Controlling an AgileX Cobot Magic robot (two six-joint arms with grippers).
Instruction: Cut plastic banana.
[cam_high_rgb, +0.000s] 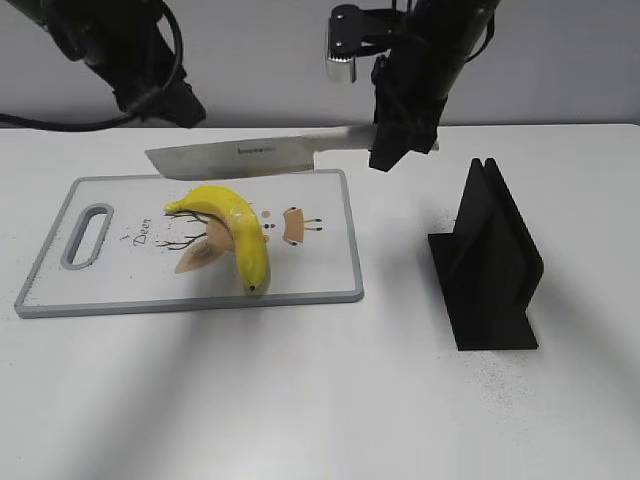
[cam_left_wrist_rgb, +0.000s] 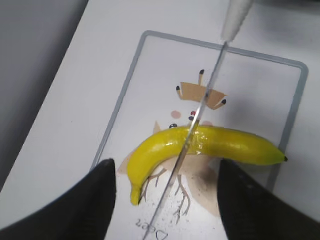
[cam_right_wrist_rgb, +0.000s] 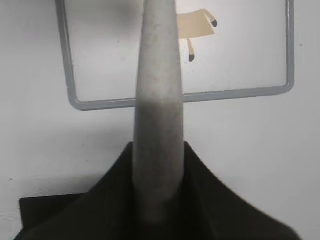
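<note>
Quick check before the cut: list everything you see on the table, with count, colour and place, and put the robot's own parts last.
Yellow plastic banana: one, yellow, lying on the board's middle, uncut.
White rectangular cutting board with grey rim: one, white and grey, left half of the table, handle slot at its left end, deer drawing printed on it.
Silver steel kitchen knife: one, silver blade and pale grey handle, held level in the air above the board's far edge, over the banana.
Black plastic knife stand: one, black, right of the board, nothing in it.
White table: one, white, under everything.
Left claw: one, black, open, above the banana.
Right claw: one, black, shut on the knife handle.
</note>
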